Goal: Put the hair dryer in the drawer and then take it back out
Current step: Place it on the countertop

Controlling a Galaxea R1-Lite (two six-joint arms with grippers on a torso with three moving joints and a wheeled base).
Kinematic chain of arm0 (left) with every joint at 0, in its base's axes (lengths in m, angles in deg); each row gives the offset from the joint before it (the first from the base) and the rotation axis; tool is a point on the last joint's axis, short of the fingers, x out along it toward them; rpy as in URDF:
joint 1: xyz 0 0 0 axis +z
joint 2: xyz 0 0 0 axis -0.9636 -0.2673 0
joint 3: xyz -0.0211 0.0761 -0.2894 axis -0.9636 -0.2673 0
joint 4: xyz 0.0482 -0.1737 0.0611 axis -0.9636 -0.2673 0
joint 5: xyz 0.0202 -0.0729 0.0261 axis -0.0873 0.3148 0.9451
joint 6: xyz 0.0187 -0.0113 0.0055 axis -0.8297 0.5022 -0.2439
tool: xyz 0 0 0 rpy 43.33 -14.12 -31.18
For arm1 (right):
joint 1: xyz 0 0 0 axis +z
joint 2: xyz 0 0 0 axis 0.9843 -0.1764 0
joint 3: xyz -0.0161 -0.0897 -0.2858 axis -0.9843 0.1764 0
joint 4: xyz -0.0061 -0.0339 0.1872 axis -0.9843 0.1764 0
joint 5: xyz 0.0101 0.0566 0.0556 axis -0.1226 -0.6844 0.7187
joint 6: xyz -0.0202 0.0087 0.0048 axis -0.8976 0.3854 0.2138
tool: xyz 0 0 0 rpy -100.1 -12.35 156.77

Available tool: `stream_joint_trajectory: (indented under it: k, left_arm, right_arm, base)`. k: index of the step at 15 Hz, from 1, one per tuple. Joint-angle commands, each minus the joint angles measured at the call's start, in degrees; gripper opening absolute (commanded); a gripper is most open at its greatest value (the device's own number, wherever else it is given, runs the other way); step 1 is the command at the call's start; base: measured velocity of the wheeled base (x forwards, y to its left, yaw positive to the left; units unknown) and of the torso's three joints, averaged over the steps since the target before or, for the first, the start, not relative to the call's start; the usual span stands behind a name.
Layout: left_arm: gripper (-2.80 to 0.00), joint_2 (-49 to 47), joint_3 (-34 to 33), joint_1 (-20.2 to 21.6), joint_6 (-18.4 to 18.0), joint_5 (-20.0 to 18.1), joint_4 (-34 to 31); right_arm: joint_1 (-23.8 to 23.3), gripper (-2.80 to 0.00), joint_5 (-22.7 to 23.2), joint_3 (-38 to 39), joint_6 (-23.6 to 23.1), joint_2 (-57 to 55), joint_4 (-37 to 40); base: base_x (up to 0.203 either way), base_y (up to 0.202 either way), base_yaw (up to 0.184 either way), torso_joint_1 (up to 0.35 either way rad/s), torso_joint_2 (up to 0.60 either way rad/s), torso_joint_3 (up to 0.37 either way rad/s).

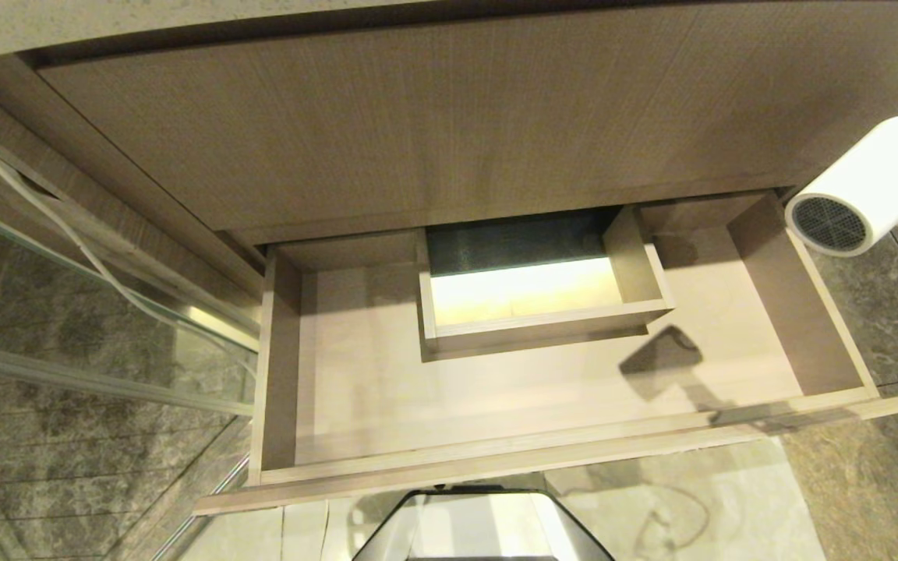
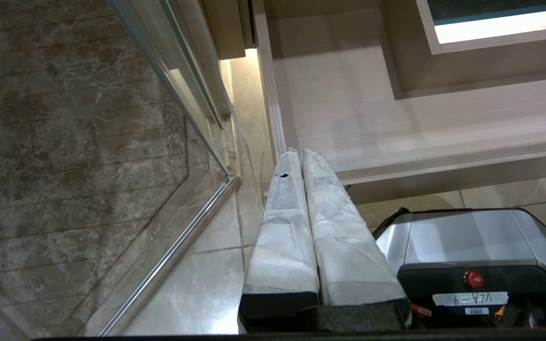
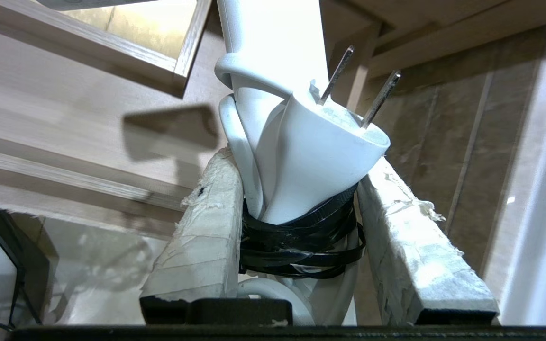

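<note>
Drawer (image 1: 324,405) x1 open, hair dryer (image 1: 870,183) x1 held.

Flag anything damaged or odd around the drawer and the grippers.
The padding on the right gripper fingers is frayed and torn at its edges. The gripper clamps the hair dryer by its strapped cord bundle, with the plug prongs bare. The drawer stands open and empty.

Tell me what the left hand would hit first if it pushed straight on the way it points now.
Probably the drawer: the left hand, fingers together, points at its near front edge by the left corner, with nothing visible between. Depth is unclear, so it might pass just over the rim.
</note>
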Motion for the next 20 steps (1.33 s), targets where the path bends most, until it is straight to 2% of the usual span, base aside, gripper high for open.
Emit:
stream_joint_trajectory:
  k: [1, 6, 20]
  left_arm:
    - [-2.8, 0.02, 0.0, 0.01, 0.01, 0.02, 0.05]
    - [-2.8, 0.02, -0.02, 0.01, 0.01, 0.02, 0.05]
    - [-2.8, 0.02, -0.09, 0.01, 0.01, 0.02, 0.05]
  right_arm:
    - [0.09, -2.8, 0.05, 2.2, -0.38, 7.09, -0.23]
    - [0.48, -2.8, 0.1, 4.45, -0.4, 11.8, -0.27]
    - [0.35, -2.8, -0.12, 7.87, -0.08, 12.89, 0.5]
  base:
    - [0.0, 0.0, 0.0, -0.039, -0.01, -0.041]
    - [0.0, 0.0, 0.0, -0.004, 0.0, -0.006]
    - [0.0, 0.0, 0.0, 0.0, 0.0, 0.0]
